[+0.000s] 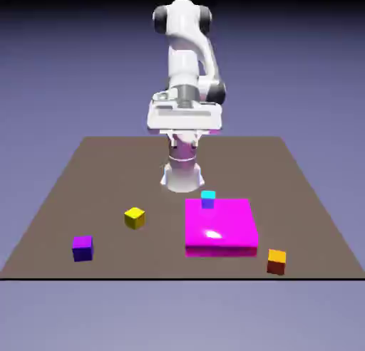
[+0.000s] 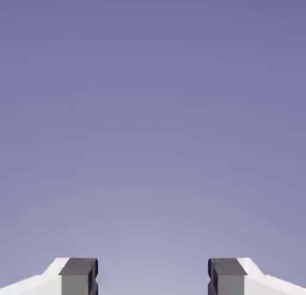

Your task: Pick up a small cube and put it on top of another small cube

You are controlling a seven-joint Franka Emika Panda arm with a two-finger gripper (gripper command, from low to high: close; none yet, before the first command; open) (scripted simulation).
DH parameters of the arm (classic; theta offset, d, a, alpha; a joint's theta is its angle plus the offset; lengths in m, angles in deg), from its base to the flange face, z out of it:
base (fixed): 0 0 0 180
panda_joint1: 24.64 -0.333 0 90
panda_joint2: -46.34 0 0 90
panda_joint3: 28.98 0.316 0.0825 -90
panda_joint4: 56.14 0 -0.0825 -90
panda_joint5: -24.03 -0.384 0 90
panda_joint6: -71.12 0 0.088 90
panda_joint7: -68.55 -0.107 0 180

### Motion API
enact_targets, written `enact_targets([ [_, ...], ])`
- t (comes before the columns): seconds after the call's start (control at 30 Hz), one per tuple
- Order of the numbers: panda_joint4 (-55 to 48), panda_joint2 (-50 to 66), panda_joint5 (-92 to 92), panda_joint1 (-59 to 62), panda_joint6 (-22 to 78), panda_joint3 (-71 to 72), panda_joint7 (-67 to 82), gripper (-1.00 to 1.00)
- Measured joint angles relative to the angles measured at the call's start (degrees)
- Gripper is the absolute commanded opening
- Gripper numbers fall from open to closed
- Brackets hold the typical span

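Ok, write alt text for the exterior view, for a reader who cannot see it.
A white robot arm stands folded near the middle of a brown table, its gripper raised, holding nothing. On the table lie a magenta slab with a tiny cyan cube on its far edge, a yellow cube, a purple cube and an orange-topped cube, all apart.

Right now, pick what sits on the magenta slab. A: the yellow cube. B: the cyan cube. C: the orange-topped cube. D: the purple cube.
B: the cyan cube sits at the far edge of the magenta slab, while the other three cubes lie apart from it on the table.
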Motion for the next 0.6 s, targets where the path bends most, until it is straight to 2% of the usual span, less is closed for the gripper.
enact_targets([
  [0.6,-24.36,37.38,16.52,10.13,22.42,24.33,-31.19,0.00],
])
